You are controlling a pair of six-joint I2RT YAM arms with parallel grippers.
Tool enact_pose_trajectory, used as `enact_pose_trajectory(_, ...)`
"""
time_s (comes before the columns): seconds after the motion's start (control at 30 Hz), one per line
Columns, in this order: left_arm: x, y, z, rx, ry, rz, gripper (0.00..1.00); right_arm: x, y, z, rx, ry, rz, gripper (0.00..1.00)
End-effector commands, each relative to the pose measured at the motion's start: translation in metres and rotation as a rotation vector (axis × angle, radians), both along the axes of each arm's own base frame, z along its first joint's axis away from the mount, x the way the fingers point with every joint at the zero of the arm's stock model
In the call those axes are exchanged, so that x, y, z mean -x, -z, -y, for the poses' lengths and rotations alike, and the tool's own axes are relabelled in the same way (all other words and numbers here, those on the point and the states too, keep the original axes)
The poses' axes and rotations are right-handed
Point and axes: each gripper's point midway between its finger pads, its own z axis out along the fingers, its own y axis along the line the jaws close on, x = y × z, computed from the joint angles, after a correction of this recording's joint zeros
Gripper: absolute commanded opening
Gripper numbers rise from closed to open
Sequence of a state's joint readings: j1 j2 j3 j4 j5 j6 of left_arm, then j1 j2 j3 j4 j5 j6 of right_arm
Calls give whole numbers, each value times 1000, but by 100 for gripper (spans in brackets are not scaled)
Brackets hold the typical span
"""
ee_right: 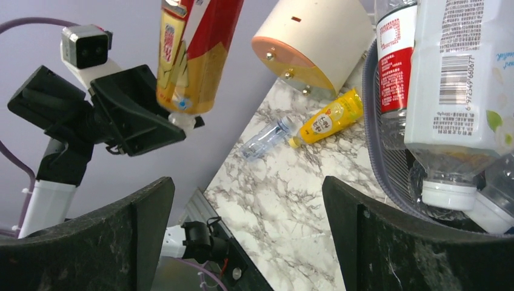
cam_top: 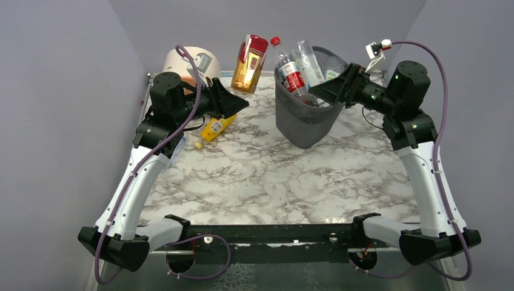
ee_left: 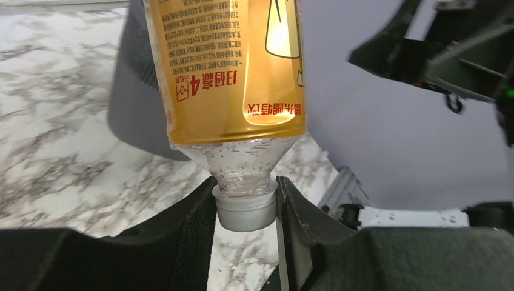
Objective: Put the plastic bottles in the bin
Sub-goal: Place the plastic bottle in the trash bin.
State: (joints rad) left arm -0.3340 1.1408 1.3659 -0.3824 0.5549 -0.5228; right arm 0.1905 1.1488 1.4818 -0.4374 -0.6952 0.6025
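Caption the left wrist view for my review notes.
Left jaws pinch the gold-labelled bottle by its white cap, dark bin behind it.

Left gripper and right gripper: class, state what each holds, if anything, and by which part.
The left gripper holds the gold-labelled bottle by its white cap. The right gripper is open and holds nothing.

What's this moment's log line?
left jaws: shut on gold-label bottle | right jaws: open at bin | table: yellow bottle, clear bottle

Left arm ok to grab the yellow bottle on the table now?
Probably not yet: left end effector is shut on the cap of the gold-label bottle. The yellow bottle lies close by that arm, uncovered.
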Motion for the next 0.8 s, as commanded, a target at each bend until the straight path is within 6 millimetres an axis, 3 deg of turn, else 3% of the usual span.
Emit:
enact_pose_trajectory(0.0,41,-30,23,143,253,35,25,-5,-23,-8,-71,-46,49,95)
enact_pose_trajectory(0.47,75,-47,41,330,500,29,28,-20,-34,-18,-144,-87,59,96)
enact_pose_trajectory(0.77,71,-34,58,328,527,-25,28,-25,-44,-29,-140,-101,93,97)
